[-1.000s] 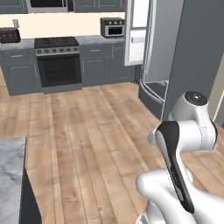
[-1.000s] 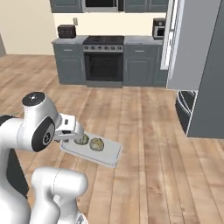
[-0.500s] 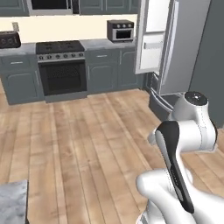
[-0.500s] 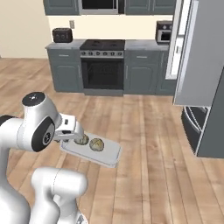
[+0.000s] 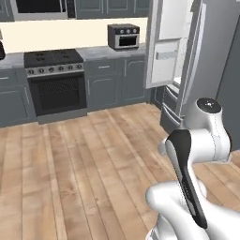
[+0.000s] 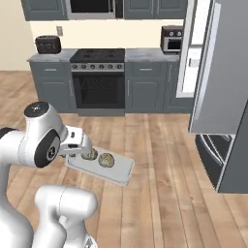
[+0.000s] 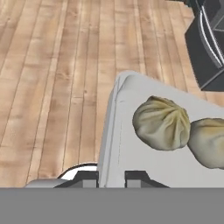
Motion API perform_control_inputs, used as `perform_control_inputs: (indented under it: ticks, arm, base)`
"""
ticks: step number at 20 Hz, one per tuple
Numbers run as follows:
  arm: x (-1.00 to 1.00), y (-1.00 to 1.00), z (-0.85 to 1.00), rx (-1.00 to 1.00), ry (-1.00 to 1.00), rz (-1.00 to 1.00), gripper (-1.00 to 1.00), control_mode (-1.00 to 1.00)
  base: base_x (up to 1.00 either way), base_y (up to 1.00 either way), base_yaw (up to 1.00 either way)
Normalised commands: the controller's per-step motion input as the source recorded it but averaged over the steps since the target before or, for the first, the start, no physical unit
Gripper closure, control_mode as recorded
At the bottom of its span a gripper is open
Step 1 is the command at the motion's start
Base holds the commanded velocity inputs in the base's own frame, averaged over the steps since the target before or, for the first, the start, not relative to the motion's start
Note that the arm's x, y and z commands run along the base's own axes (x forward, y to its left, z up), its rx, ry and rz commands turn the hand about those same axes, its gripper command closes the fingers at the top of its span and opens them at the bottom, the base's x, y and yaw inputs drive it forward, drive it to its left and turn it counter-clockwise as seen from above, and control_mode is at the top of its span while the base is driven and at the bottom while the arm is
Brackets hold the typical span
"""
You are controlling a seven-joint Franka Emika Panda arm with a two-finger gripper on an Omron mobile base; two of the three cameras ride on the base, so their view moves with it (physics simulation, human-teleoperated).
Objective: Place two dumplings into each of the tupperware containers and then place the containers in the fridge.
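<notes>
My gripper (image 6: pixel 72 154) is shut on the near rim of a pale tupperware container (image 6: pixel 117 170), holding it level above the wooden floor. Two tan dumplings (image 6: pixel 89 155) (image 6: pixel 106 160) lie inside it. In the hand view the container (image 7: pixel 127 131) spreads from my gripper (image 7: pixel 110 177), with one dumpling (image 7: pixel 161 122) at centre and the other dumpling (image 7: pixel 210 142) at the right edge. The dark-grey fridge (image 5: pixel 213 61) stands at the right with a door (image 5: pixel 166 42) swung open, white inside. In the right base view the fridge (image 6: pixel 227 72) rises at the right.
Grey cabinets with a black oven (image 5: pixel 56 86) line the back wall. A toaster oven (image 5: pixel 123 36) sits on the counter beside the fridge, and a dark toaster (image 6: pixel 48 44) stands at the left. Wooden floor (image 5: pixel 84 164) stretches between me and the cabinets.
The whole scene has shifted: the base has moved, and the fridge and cabinets now sit nearer. The container with its two dumplings stays in my grip.
</notes>
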Motion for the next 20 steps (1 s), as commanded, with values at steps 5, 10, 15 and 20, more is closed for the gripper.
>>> perform_control_inputs:
  ticks: [5,10,15,20]
  arm:
    - [0.00,0.00,0.00,0.00,0.00,0.00,1.00,1.00]
    - [0.00,0.00,0.00,0.00,0.00,0.00,1.00,1.00]
    - [0.00,0.00,0.00,0.00,0.00,0.00,1.00,1.00]
    - [0.00,0.00,0.00,0.00,0.00,0.00,1.00,1.00]
  base:
    - [0.76,0.42,-0.34]
    - [0.61,0.61,-0.41]
    - [0.56,0.81,-0.43]
    - [0.62,0.98,-0.37]
